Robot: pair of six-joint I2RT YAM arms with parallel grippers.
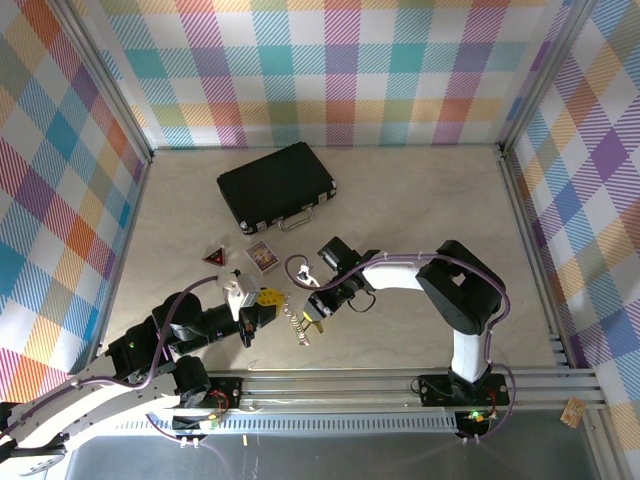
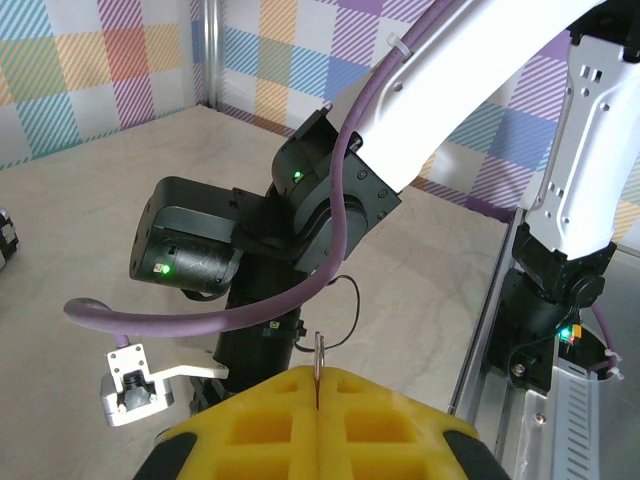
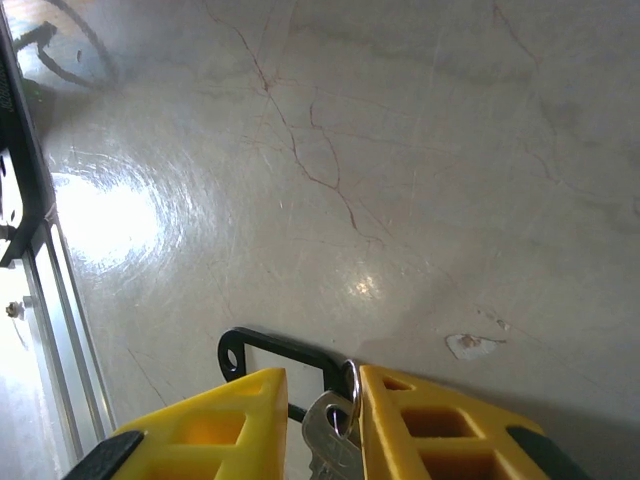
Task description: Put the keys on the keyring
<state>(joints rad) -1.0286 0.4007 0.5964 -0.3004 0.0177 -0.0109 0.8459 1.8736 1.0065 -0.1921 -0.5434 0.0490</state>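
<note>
Since the key (image 3: pixel 328 435) sits between the right gripper's (image 3: pixel 322 376) yellow fingers (image 3: pixel 430 420) with a sliver of gap showing on one side, I judge the pinch not yet made: jaws narrowly parted around it, nothing firmly held. A metal ring (image 3: pixel 351 384) runs through the key head, touching the other finger. A black tag (image 3: pixel 262 349) lies flat on the table (image 3: pixel 400 150) just behind. Key is low over the table, near the front edge, between the two arms.

The left gripper (image 2: pixel 318 380) is fully shut, pinching a thin metal strip edge-on. It looks like the keyring (image 2: pixel 318 352), but I can't be sure from this angle. It stands upright out of the fingertips, pointing at the right arm's wrist.

Step in hand, my guess: get a square hold on the key so it can be fed onto the ring held by the left.
- Pinch on the flat blade, not the head; the hole has to stay clear.
- Don't trap the tag or ring under a finger, or the key will twist.
- Left should hold dead steady; the ring is thin and will rock if nudged.
- Lift slightly before moving so the key doesn't scrape.

Black case (image 1: pixel 278 187) well apart at the back, not in the way.
</note>
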